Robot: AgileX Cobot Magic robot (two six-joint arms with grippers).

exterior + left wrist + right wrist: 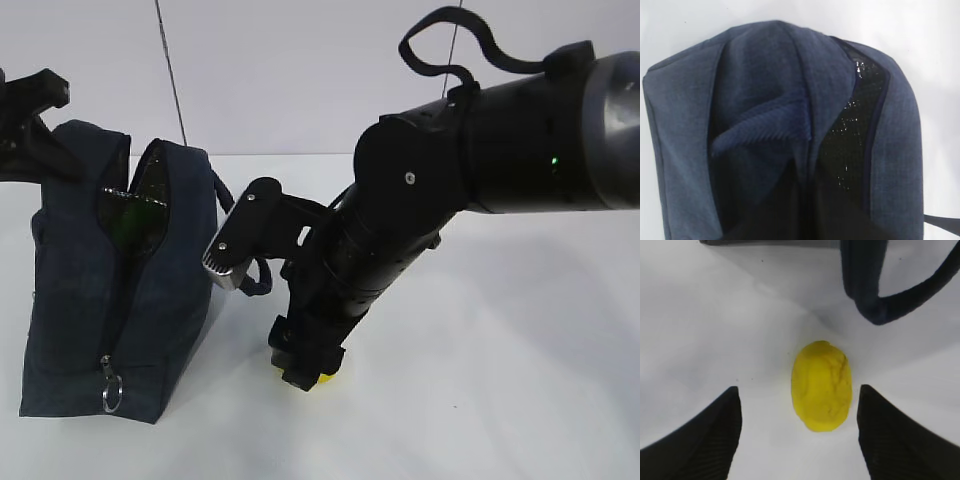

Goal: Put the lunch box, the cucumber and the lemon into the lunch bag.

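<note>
Your right gripper [797, 435] is spread wide above the lemon [821, 386], which lies on the white table [715, 330], nothing pinched yet. Risk: it's round and sits nearer the right-hand finger, so closing off-centre could roll it out. The bag's loop handle [880, 300] lies just beyond it; don't snag it on the lift. The lunch bag [110, 290] stands close left, top unzipped, narrow opening. Left gripper is shut.

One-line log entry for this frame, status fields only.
right tool: open, above lemon on table | left tool: shut | lunch bag: unzipped, upright | lemon: not bagged
</note>
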